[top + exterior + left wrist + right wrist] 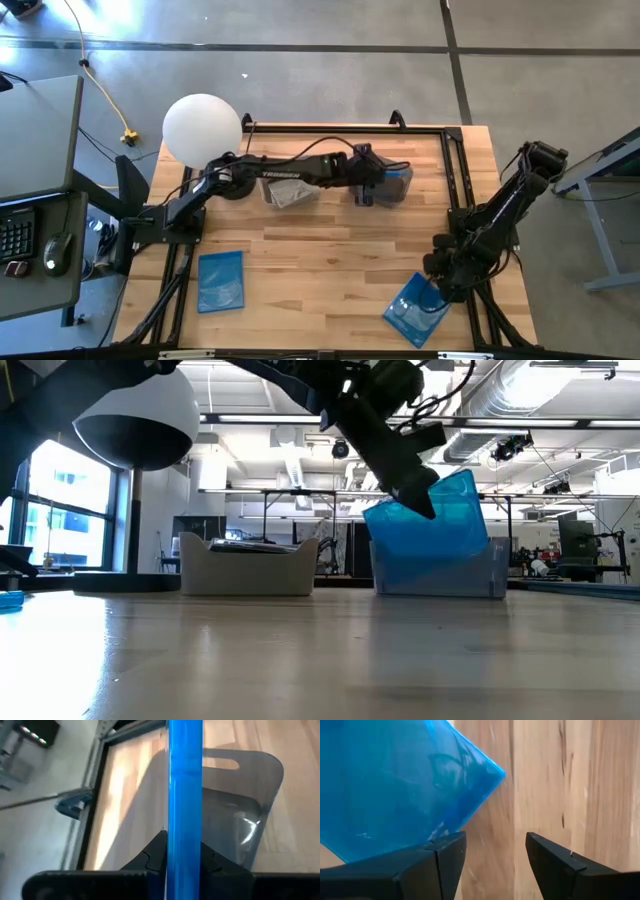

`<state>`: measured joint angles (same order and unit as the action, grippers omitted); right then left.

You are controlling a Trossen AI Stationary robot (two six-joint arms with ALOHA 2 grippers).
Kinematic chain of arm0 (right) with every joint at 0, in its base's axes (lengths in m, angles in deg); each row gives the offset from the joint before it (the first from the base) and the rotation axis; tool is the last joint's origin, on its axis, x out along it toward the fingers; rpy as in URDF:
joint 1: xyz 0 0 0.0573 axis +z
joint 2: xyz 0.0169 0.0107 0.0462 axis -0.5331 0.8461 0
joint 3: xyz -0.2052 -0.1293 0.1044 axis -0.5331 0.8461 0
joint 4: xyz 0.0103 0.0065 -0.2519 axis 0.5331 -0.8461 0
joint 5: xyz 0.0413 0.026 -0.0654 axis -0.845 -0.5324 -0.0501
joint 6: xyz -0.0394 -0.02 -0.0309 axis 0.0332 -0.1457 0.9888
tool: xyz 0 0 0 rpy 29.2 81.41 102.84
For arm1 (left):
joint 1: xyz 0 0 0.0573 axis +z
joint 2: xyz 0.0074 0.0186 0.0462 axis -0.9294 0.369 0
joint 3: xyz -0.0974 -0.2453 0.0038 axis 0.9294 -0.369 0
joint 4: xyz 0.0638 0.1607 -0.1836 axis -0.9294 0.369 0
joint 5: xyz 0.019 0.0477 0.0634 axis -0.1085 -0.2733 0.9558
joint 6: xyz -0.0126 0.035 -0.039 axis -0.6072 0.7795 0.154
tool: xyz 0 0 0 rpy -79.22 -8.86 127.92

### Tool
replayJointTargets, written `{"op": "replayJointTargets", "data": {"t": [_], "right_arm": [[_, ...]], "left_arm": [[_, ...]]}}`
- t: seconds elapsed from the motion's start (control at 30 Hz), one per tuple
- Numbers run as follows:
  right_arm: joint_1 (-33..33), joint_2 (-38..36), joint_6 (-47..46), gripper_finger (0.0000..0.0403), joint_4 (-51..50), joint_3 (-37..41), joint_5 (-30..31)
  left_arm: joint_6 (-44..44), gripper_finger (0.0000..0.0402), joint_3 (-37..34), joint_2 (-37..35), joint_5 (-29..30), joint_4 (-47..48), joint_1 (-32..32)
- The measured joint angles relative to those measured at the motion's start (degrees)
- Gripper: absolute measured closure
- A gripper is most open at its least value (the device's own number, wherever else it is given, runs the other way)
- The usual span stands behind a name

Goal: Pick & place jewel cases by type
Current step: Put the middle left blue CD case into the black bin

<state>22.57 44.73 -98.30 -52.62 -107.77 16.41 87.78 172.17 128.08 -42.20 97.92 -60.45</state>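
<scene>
Closest to the lens in the left wrist shot was a glossy blue jewel case (185,795), seen edge-on, pinched between the left pincer's (184,862) dark fingers (155,852). From table height that case (440,520) looked translucent and sat tilted, partly down inside the clear tub (440,575) at the back of the desk (330,260). A beige tub (245,570) stood just beside it with something greyish inside; I couldn't make out what.

Over by the desk's right front corner, the right pincer (495,857) was half open, hovering at the edge of a second blue case (415,310) lying flat and skewed. One finger (440,857) sat right at the edge of it; I couldn't tell if it touched.

A third blue case (221,281) lay flat near the left front, well apart from both arms. A white globe lamp (201,128) stood at the back left corner, next to the left arm.
</scene>
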Motion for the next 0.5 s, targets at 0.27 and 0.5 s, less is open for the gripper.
{"op": "replayJointTargets", "data": {"t": [0.27, 0.5], "right_arm": [[0.0, 0.0, 2.0, 0.0202, 2.9, 0.0, 0.1], [0.0, 0.0, 2.1, 0.0202, 3.1, 0.0, 0.1]], "left_arm": [[1.0, 0.0335, 0.0, 0.7, 3.9, 0.2, 0.0], [1.9, 0.0248, 0.1, 0.6, 7.7, -0.7, -0.3]]}}
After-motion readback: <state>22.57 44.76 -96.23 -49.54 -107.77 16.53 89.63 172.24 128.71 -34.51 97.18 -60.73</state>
